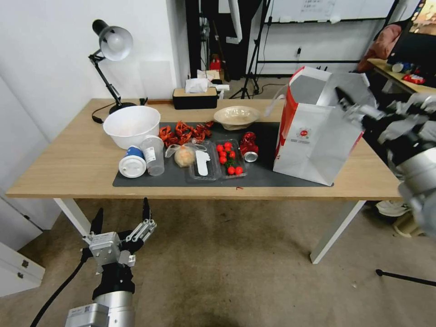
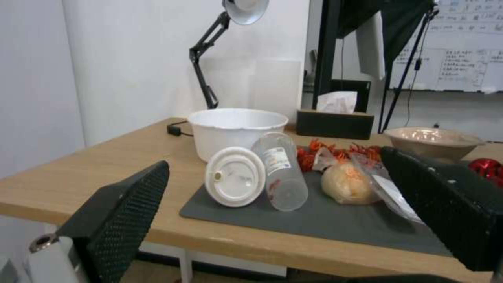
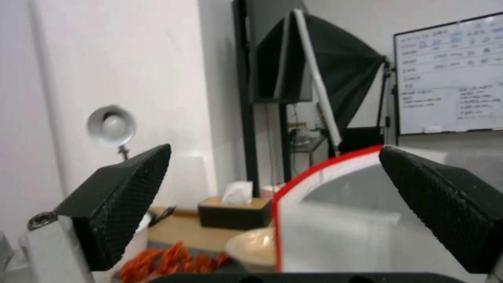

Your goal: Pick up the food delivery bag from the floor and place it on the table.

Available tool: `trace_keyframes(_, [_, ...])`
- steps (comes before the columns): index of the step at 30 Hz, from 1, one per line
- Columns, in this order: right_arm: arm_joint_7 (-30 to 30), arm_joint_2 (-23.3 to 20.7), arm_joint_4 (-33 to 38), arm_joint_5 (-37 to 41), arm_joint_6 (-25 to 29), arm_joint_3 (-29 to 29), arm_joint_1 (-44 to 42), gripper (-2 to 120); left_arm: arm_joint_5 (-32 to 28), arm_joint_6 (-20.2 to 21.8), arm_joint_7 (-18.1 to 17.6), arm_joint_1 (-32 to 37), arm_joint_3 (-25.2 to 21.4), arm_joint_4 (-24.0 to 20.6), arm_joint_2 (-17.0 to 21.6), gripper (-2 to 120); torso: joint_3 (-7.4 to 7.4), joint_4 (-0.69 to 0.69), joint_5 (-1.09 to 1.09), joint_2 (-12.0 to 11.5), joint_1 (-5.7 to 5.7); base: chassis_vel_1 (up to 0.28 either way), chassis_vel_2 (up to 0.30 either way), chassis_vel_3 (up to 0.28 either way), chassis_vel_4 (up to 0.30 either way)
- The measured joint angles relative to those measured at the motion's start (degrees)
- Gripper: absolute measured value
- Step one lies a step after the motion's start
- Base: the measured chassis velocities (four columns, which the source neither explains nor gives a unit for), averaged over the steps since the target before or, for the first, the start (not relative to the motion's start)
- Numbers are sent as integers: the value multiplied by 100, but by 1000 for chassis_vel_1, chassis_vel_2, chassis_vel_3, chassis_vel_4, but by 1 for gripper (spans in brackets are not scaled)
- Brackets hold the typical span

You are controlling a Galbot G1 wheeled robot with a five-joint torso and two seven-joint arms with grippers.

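1. Food delivery bag stands upright on the bench, right end, base partly on the dark grey mat. Top open, silver foil lining visible, red side panel facing the middle of the bench.
2. My right gripper is at the bag's open top rim, reaching in from the right. From the right wrist view its fingers are spread wide, the bag's red-edged rim between and beyond them. Cannot tell if either finger touches the bag.
3. My left gripper is low in front of the bench's near edge, over the floor, fingers spread, holding nothing. Well apart from the bag.
4. On the mat, left of the bag: crushed red can, tray of cherry tomatoes, clear tray with a white utensil, bagged bun, clear plastic cup, lidded cup on its side.
5. White bowl at the mat's left corner, red crayfish shells beside it, tan bowl behind.
6. Desk lamp and black tissue box at the bench's far edge.
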Motion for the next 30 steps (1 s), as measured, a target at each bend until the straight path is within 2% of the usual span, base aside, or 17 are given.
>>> trace_keyframes(4, [-132,159,42,-273,101,-7,-373,100,49,-1,7,21,13,-16,0,100,0,-2,0,0,0,0,0,0,0])
trace_keyframes(7, [-160,495,-24,-1059,520,-32,-1352,100,146,-1,62,53,27,-8,0,100,0,-2,0,0,0,0,0,0,0])
trace_keyframes(10, [-106,628,-52,-1379,643,-35,-1665,100,170,1,70,53,28,18,1,100,0,-1,0,0,-1,0,0,0,0])
trace_keyframes(11, [-24,746,-104,-1705,745,-60,-1881,100,176,2,72,45,25,46,1,100,0,-2,-1,0,0,0,0,0,0])
trace_keyframes(17, [256,1060,-394,-2385,1047,-246,-2236,100,192,2,88,4,3,146,1,100,0,-1,1,0,-1,0,0,0,0])
trace_keyframes(24, [294,1295,-851,-2601,1451,-363,-2459,100,263,-36,112,-136,-3,373,1,100,0,-1,1,0,-1,0,0,0,0])
trace_keyframes(30, [94,1407,-1115,-2638,1776,-545,-2530,100,314,-82,134,-281,-9,628,1,100,0,-1,1,0,0,0,0,0,0])
